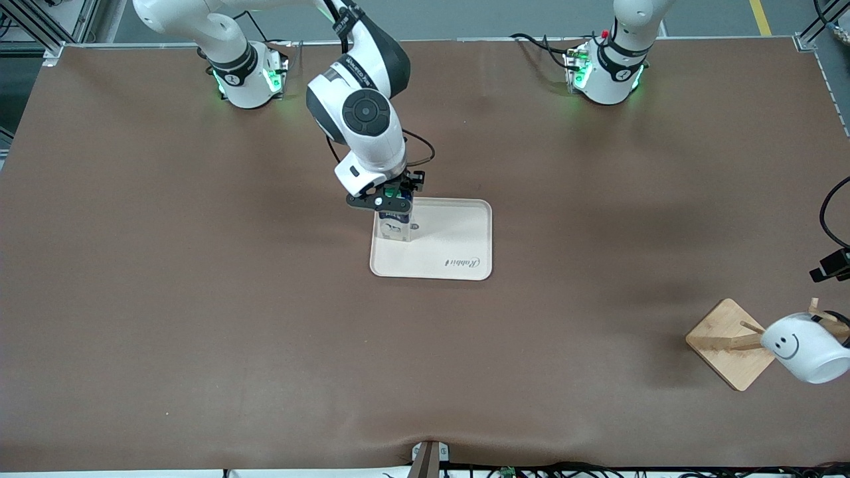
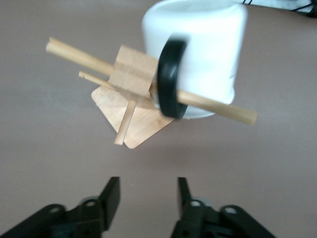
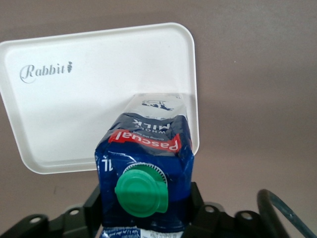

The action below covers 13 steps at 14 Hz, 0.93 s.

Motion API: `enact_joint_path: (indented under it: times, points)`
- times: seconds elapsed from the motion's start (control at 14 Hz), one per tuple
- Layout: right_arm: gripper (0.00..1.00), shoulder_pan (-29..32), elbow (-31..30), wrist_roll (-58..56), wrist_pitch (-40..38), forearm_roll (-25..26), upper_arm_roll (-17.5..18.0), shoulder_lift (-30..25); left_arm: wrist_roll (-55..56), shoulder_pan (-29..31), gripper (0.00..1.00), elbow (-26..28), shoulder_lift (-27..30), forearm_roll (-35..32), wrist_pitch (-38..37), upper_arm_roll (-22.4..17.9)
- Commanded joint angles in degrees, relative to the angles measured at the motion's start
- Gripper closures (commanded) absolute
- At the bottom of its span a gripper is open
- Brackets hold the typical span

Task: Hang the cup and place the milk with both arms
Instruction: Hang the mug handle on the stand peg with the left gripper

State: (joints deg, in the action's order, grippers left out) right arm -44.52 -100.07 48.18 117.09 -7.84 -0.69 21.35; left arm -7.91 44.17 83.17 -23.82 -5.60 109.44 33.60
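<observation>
Milk stands upright in the cream tray, in the corner toward the right arm's end and farther from the front camera. We note a carton with a dark blue top, a green cap and a white lower part with print. The right gripper sits at the carton's top, and in the right wrist view its black fingers flank the blue upper part on both sides. We cannot tell whether they press the carton or stand just off it. The tray bears the word "Rabbit" near its edge nearer the front camera.

We find the cup, a white mug with a black smiley face, hanging on the wooden rack at the left arm's end of the table, nearer the front camera than the tray and well apart from it. In the left wrist view a wooden peg passes through the mug's black loop handle, and the mug hangs tilted from it. The rack's flat bamboo base lies on the brown table.

The left gripper hovers clear of the mug and rack, its fingers apart with nothing between them. It appears only partly in the front view, cut off at the right edge; there we also see the left arm's base.
</observation>
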Motion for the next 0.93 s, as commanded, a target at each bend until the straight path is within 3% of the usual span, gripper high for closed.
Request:
enact_joint_path:
  times: [0.0, 0.21, 0.57, 0.86]
  points:
    - [0.92, -0.83, -0.04, 0.86, 0.25, 0.54, -0.71, 0.10, 2.35, -1.01, 0.00, -0.64, 2.46, 0.15, -0.98, 0.41]
    - [0.98, -0.04, 1.88, 0.69, -0.80, 0.02, -0.80, 0.01, 7.80, -3.20, 0.00, -0.47, 5.27, 0.06, -5.44, 1.28]
    - [1.00, 6.62, 12.86, -0.10, -16.42, -0.42, -0.89, -0.08, 16.95, -3.38, 0.00, -0.20, 9.05, 0.06, -15.29, 6.73]
    - [1.00, 12.08, 12.53, -2.30, -22.25, -0.16, -1.07, -2.97, 16.70, -3.47, 0.00, -0.47, 10.11, -4.32, -19.52, 9.45]
